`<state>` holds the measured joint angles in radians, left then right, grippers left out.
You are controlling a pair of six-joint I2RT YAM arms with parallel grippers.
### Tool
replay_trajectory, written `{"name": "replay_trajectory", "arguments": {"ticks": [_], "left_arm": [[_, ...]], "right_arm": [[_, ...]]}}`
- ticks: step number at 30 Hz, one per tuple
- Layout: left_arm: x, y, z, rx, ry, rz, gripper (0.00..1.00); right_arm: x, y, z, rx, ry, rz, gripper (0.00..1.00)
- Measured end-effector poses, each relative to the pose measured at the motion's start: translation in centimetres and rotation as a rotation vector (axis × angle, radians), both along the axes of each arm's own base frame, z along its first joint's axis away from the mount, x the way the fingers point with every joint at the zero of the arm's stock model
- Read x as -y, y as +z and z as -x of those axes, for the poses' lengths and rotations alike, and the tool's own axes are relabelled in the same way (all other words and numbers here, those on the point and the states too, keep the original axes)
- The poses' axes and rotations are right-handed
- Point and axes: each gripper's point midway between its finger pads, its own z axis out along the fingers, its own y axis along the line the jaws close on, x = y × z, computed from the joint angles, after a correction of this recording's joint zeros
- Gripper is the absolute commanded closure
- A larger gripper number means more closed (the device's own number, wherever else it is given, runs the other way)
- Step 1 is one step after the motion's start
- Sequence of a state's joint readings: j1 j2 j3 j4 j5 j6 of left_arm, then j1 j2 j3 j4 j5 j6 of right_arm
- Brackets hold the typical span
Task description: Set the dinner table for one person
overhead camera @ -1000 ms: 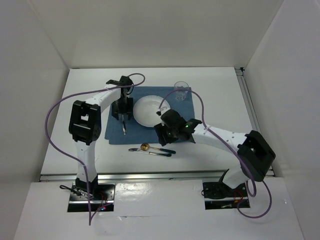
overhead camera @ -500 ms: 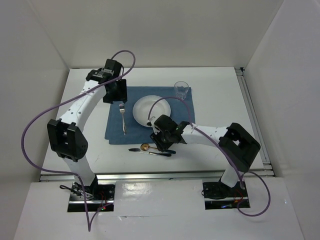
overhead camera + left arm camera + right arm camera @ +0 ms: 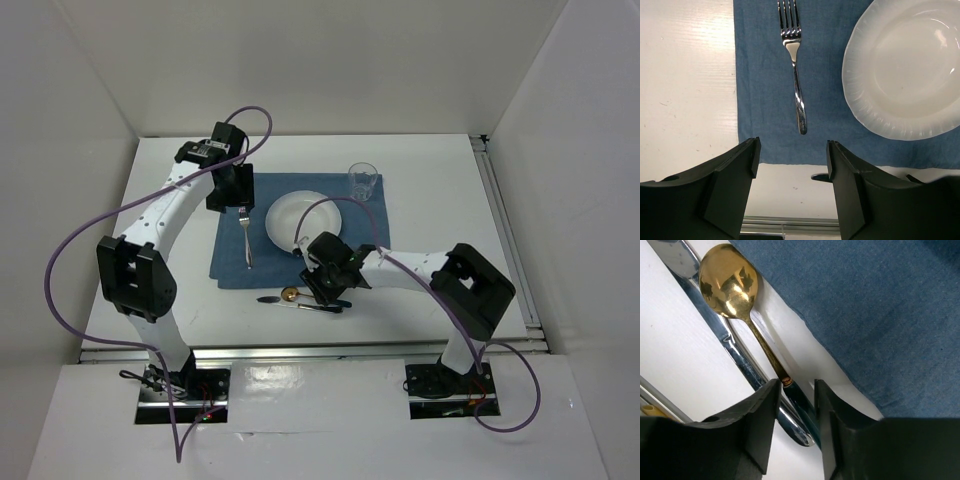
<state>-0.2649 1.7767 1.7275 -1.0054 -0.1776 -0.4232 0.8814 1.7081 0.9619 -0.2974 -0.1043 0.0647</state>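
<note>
Plate (image 3: 303,220) and glass (image 3: 363,180) on placemat (image 3: 228,262), left gripper (image 3: 793,145) apart, right gripper (image 3: 795,385) straddling spoon (image 3: 729,287) handle, grip unclear

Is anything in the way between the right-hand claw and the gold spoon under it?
Nothing visible. The right gripper is open, its fingers either side of the gold spoon's dark handle on the table. The knife lies close alongside the spoon, not between.

Placemat (image 3: 232,262) on table (image 3: 430,200), centre. On placemat: fork (image 3: 245,238) left, plate (image 3: 290,215) just right of fork, glass (image 3: 362,180) at far right corner. Spoon (image 3: 291,294) and knife (image 3: 268,300) side by side on table, just off placemat's near edge.
</note>
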Motion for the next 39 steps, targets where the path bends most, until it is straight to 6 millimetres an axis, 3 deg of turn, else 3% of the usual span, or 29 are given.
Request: {"name": "replay_trajectory", "arguments": {"ticks": [5,11,16,22,26,29,32,35,39], "left_arm": [[0.0,0.0,0.0,0.0,0.0,0.0,0.28],[0.0,0.0,0.0,0.0,0.002,0.0,0.28],[0.0,0.0,0.0,0.0,0.002,0.0,0.28],[-0.2,0.0,-0.1,0.002,0.008,-0.01,0.28],[-0.4,-0.1,-0.1,0.001,0.017,-0.017,0.28],[-0.4,-0.1,-0.1,0.003,0.032,-0.014,0.28],[-0.4,-0.1,-0.1,0.003,0.036,-0.013,0.28],[-0.4,-0.1,-0.1,0.002,0.038,-0.012,0.28],[-0.4,-0.1,0.0,0.0,0.044,-0.015,0.28]], "right_arm": [[0.0,0.0,-0.2,0.012,0.006,0.002,0.82],[-0.3,0.3,0.1,0.037,0.05,0.005,0.99],[-0.3,2.6,0.9,0.055,0.09,0.0,1.0],[-0.2,8.1,1.0,0.095,0.081,-0.039,1.0],[1.1,11.1,0.5,0.121,-0.03,-0.072,1.0],[3.4,12.4,-1.5,0.131,-0.191,-0.089,1.0],[5.9,12.3,-4.2,0.114,-0.363,-0.098,1.0],[8.9,10.9,-7.2,0.066,-0.553,-0.089,1.0],[12.1,7.5,-10.4,-0.012,-0.753,-0.062,1.0]]}}
